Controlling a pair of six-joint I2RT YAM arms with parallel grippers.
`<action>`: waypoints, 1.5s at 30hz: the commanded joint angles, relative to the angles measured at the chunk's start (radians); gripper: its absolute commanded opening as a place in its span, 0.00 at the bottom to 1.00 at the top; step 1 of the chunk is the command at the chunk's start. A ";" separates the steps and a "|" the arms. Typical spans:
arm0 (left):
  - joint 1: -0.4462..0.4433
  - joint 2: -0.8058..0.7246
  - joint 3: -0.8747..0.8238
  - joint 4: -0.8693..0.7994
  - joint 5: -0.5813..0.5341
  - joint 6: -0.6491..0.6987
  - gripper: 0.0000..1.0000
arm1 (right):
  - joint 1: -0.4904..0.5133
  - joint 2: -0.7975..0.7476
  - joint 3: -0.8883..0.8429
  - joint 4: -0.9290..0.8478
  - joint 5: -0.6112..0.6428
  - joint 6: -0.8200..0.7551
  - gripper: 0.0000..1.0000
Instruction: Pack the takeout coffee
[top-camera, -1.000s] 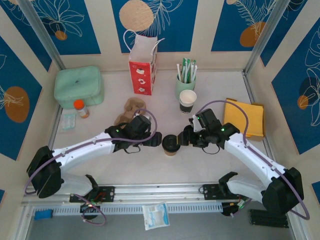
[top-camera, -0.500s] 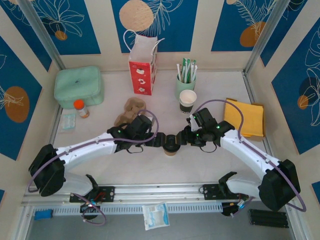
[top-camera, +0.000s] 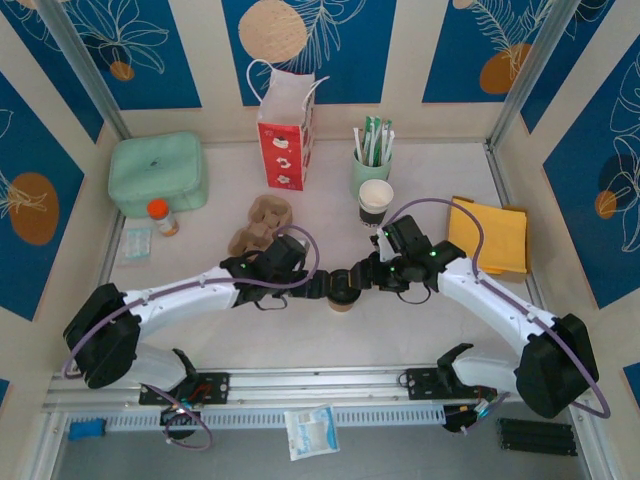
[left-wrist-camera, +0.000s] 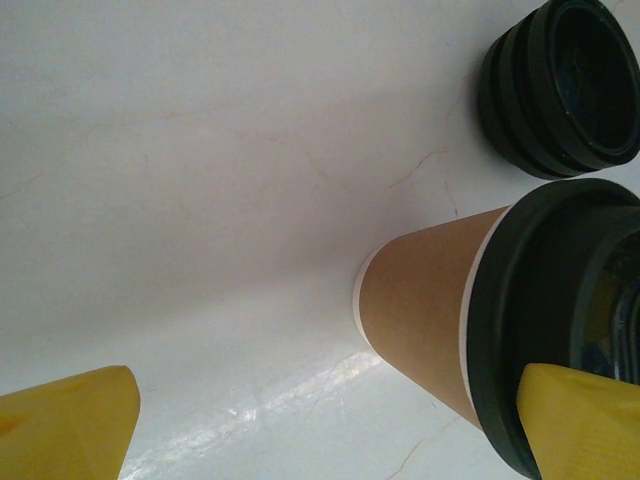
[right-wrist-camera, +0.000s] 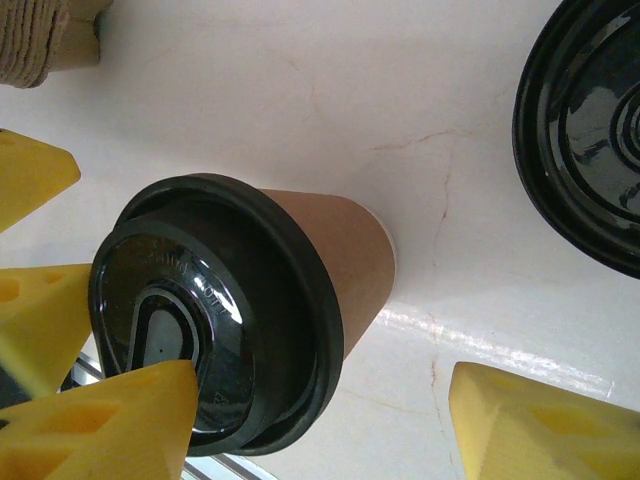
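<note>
You have both arms stretched low and inward, wrists nearly meeting. The left gripper (top-camera: 318, 285) is spread wide, and the right gripper (top-camera: 362, 278) is spread too; neither clamps anything. The small tan-brown paper takeout cup with a round black plastic lid (top-camera: 343, 290) stands upright between them, well nearer the arm bases than the red-and-white paper bag (top-camera: 285, 135). The left gripper's yellow finger (left-wrist-camera: 585, 420) is at the lid's rim. Right of that bag, the mint-green cup (top-camera: 369, 172) holds sticks.

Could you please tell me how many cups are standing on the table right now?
3. The lidded takeout coffee is nearest the front; the black-sided paper cup is behind it to the right; the mint-green cup of sticks is just behind that. Others may be hidden.
</note>
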 joint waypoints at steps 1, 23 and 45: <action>0.011 0.013 -0.013 0.019 0.011 -0.013 0.96 | 0.009 0.014 -0.008 0.021 -0.010 -0.006 0.67; 0.010 0.060 -0.131 0.062 0.021 -0.057 0.95 | 0.032 0.025 -0.116 0.083 0.006 0.055 0.64; 0.010 0.009 0.004 -0.018 0.010 -0.027 0.96 | 0.006 -0.102 0.004 -0.018 -0.041 0.077 0.65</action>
